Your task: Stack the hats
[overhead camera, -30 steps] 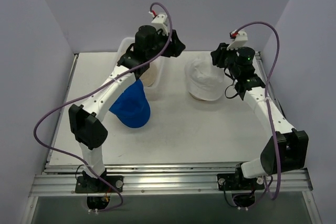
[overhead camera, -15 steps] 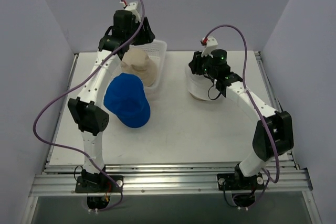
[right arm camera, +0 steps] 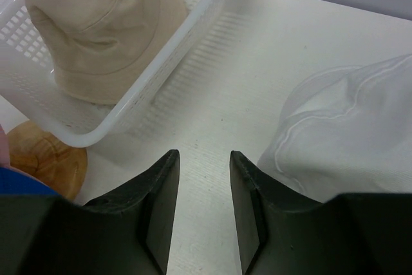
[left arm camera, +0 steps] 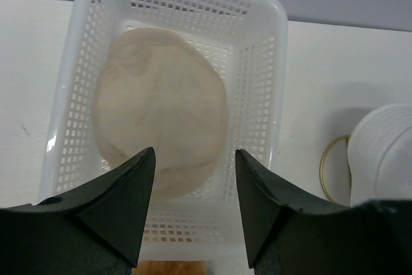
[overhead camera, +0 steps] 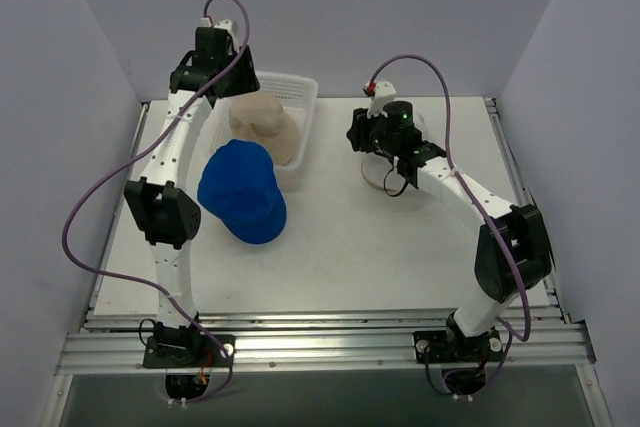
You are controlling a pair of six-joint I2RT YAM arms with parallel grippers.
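When reading from the arm bases outward, locate first the royal blue cap [overhead camera: 242, 192], lying crown up on the table [overhead camera: 340, 257] left of centre. Partly under it, find a round wooden base [right arm camera: 45, 159] at the near end of the white mesh basket [left arm camera: 277, 94]. Inside the basket, note the beige floppy hat [left arm camera: 161, 120], crown up and covering most of the floor. Across a strip of bare table to the right, identify the white hat [right arm camera: 347, 133], resting apart from the basket, with a gold wire ring [left arm camera: 325, 165] showing at its basket-side rim. Record all three hats as separate, none stacked on another.

Check the left gripper [left arm camera: 194, 154]: held high over the basket, jaws released and spread wide, framing the beige hat below without touching it, nothing between the fingers.

Check the right gripper [right arm camera: 203, 156]: held high over the bare table between basket and white hat, jaws released with a narrower gap, grasping nothing, right finger [right arm camera: 248, 223] close beside the white hat's edge. Cannot tell contact there.
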